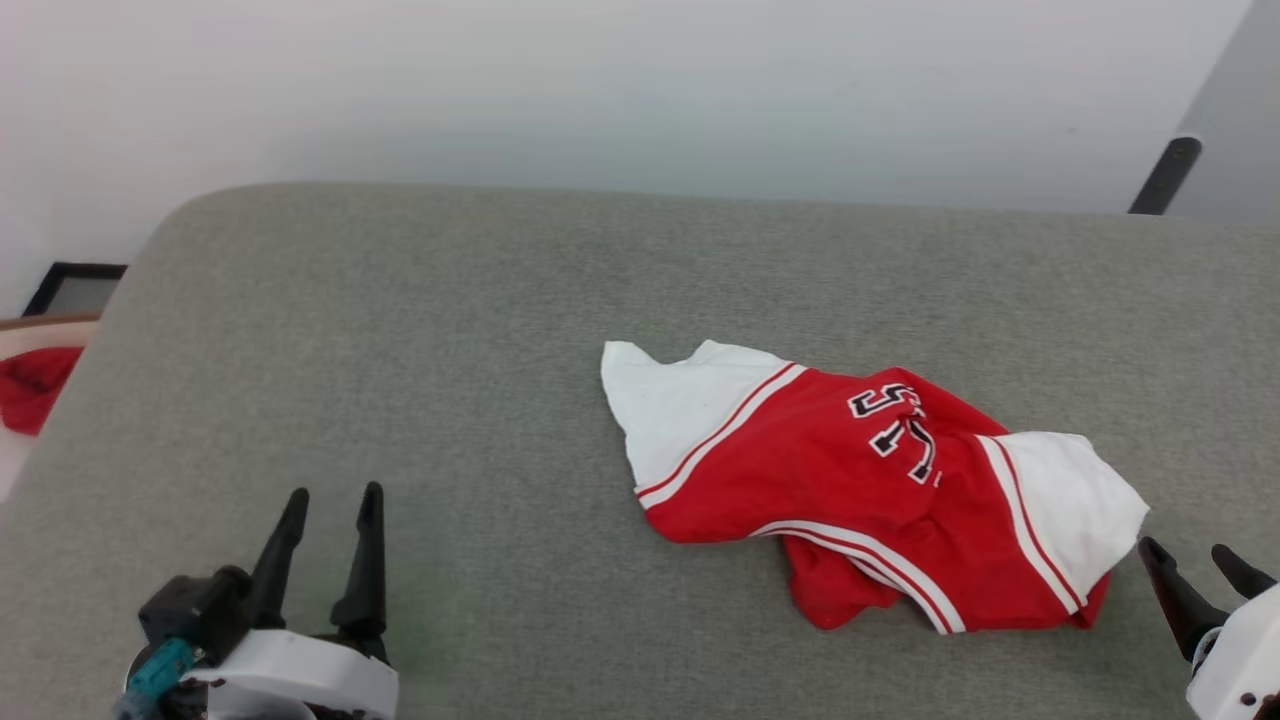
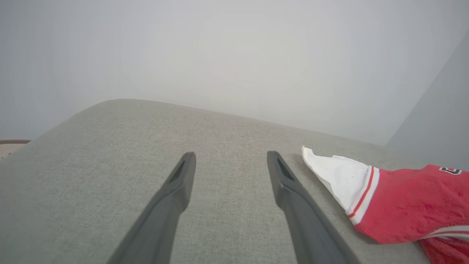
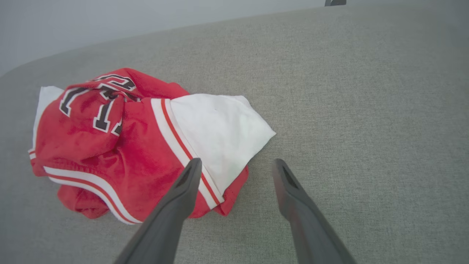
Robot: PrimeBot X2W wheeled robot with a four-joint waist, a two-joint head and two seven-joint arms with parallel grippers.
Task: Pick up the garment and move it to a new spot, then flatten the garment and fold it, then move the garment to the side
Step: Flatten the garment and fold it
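The garment (image 1: pixel 850 480) lay crumpled on the counter (image 1: pixel 400 350) — left hand (image 1: pixel 335 490) and right hand (image 1: pixel 1185 546) both spread, empty. Flattening wanted a pinch at each outer end, pulled apart.

A: What is covering the work area?
B: A grey fabric pad (image 1: pixel 400 350) is stretching across it, and a pale wall (image 1: pixel 600 90) is rising behind.
A: What is lying at the left edge?
B: A red cloth (image 1: pixel 30 385) is lying beside the pad, and a dark frame (image 1: pixel 75 288) is showing just behind the cloth. A black bar (image 1: pixel 1165 175) is slanting at the far right.
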